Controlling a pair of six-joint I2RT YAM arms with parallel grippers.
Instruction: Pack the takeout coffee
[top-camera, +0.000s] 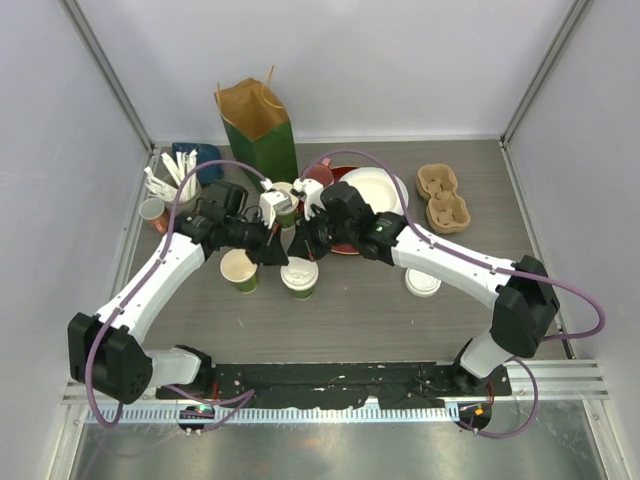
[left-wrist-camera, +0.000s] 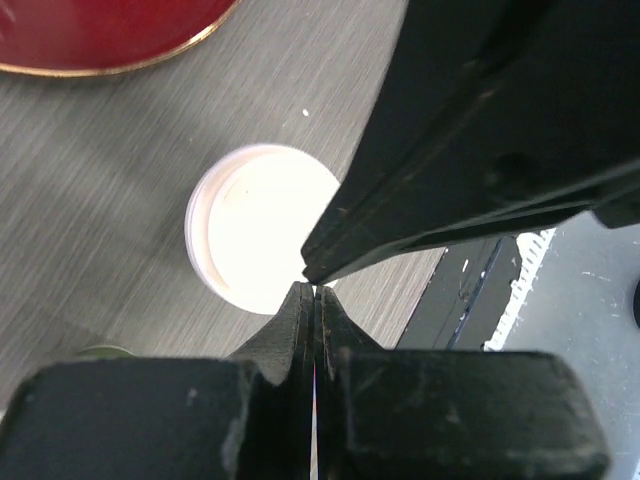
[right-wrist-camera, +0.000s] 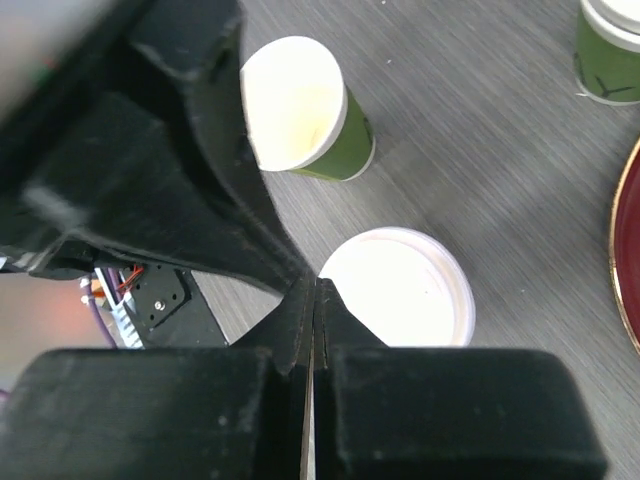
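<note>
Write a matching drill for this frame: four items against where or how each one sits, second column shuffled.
Items:
1. open green cup
2. loose white lid
3. paper bag
4. cup carriers

Place or state:
a. standing at the back, mouth open
b. right rear, brown
c. lying flat on its own, right front
d. upright, no lid on

Pairs: 1-d, 2-c, 3-a, 4-b

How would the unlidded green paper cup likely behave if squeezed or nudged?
The unlidded cup looks empty, so probably light and easily tipped. With no lid bracing its paper rim, a hard squeeze would likely crush it. Toppled, its round body might roll.
</note>
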